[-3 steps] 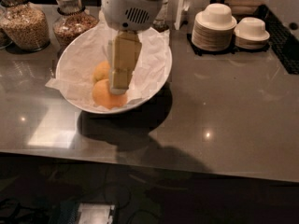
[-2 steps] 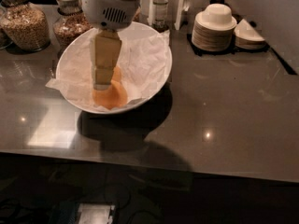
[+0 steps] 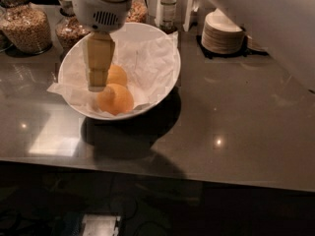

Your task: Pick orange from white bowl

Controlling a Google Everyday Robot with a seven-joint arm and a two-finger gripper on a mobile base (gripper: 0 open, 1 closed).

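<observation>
Since the frame 0.7 s ago the gripper (image 3: 97,86) has slid leftward inside the bowl. The rear orange it hid then now shows to its right, and the front one lies where it lay.

Nearest is the glossy dark grey countertop (image 3: 236,132), which carries small light reflections and the bowl's shadow. On it, left of centre, stands the wide, shallow, glossy white bowl (image 3: 165,77). It is lined with crumpled white paper (image 3: 147,58), a corner of which spills over the left rim. Two round fruits lie on the paper toward the bowl's near-left side. The front orange (image 3: 117,100) sits low by the near wall, and the rear orange (image 3: 118,74) is just behind it, touching or nearly so.

The gripper slants down into the bowl from a rounded white wrist housing (image 3: 103,9) with a vent grille. The tip of its tan lower part sits at the upper-left edge of the front orange, just left of the rear one. Whether it touches either fruit cannot be told, but it is open.

Farther back on the left stand a large clear glass jar of grain (image 3: 27,26) and a smaller grain jar (image 3: 68,28) partly behind the housing. A clear bottle (image 3: 168,4) rises beyond the bowl's far rim. To the right sits a stack of pale round plates (image 3: 221,36), and a broad pale arm section (image 3: 275,23) fills the upper right corner.
</observation>
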